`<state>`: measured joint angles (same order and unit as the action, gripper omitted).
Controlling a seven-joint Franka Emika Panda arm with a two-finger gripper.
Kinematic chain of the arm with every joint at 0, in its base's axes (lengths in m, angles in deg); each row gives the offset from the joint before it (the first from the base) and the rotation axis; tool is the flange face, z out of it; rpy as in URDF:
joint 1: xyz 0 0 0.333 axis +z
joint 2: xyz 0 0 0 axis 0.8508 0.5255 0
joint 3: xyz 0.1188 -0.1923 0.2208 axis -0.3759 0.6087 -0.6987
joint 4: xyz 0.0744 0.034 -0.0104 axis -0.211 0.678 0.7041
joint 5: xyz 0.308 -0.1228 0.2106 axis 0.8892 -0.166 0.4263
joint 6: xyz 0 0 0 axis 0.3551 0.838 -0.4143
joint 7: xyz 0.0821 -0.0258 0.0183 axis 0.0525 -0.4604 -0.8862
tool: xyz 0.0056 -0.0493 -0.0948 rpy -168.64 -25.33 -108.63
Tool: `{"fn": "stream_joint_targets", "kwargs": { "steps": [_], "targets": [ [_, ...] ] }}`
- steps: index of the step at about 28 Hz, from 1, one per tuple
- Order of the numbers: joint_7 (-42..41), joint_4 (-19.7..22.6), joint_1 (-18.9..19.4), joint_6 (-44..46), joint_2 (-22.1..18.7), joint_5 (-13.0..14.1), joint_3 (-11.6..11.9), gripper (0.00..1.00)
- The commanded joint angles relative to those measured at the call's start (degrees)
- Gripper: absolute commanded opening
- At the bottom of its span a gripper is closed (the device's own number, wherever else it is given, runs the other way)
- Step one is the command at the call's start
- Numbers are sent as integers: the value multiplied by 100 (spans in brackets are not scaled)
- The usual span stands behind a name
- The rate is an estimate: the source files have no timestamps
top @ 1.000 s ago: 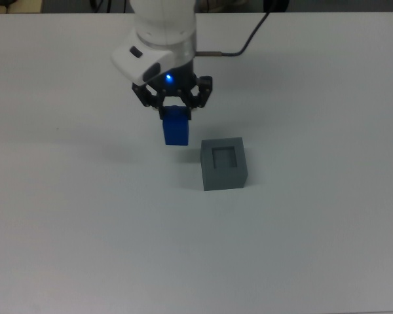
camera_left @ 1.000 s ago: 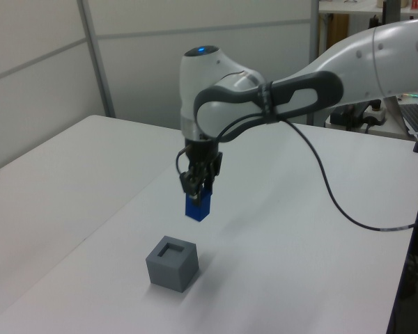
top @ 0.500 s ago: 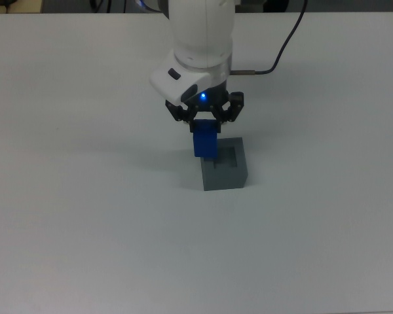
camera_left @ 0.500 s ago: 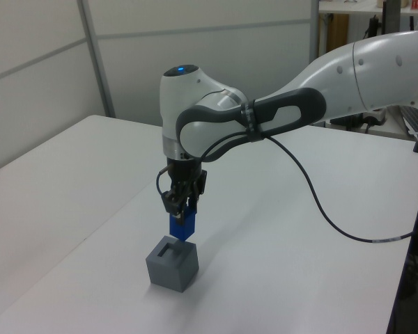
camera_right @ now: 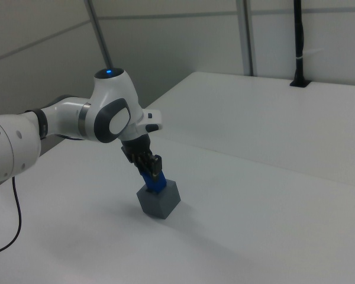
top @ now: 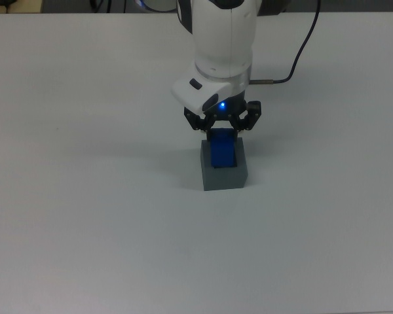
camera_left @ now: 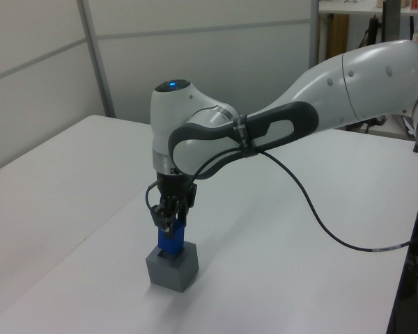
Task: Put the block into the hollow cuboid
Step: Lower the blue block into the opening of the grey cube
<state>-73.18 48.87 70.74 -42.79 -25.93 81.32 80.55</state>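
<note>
- The small solid bright-blue rectangular block (top: 223,151) sits right over the matte grey squarish hollow cuboid (top: 224,171), lower end just over the square recess on top, not yet down in it.
- The black two-finger pincer (top: 222,133) is clamped on the blue block, one finger on each side of its upper end. Easiest to see in the top view, where the fingers (top: 200,123) splay out either side of the blue top.
- The top view also shows a little blue light glowing on the white wrist (top: 213,91) just above the pincer, and a black cable (top: 300,49) running off towards the top view's right.
- The left view shows something the top view can't: the block (camera_left: 171,238) stands upright, with its bottom just above the rim of the grey cuboid (camera_left: 171,266). The whole white arm (camera_left: 320,104) reaches in from the left view's right, the cable (camera_left: 313,216) drooping under it.
- The right view has the arm (camera_right: 65,121) coming in from the right view's left, leaning down to the cuboid (camera_right: 158,201). A good part of the blue (camera_right: 155,181) block shows between pincer and box here, as it has yet to go in.
- The plain white counter (top: 85,216) carries the cuboid, which rests flat on it in all three views.
</note>
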Motion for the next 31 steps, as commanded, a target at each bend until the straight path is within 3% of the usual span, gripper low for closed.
{"fn": "stream_joint_targets", "kwargs": {
  "steps": [1, 31],
  "targets": [
    [91, -136, 22, -53, 109, 83, -21, 2],
    [21, -83, 57, -53, 135, 31, -29, 8]
  ]
}}
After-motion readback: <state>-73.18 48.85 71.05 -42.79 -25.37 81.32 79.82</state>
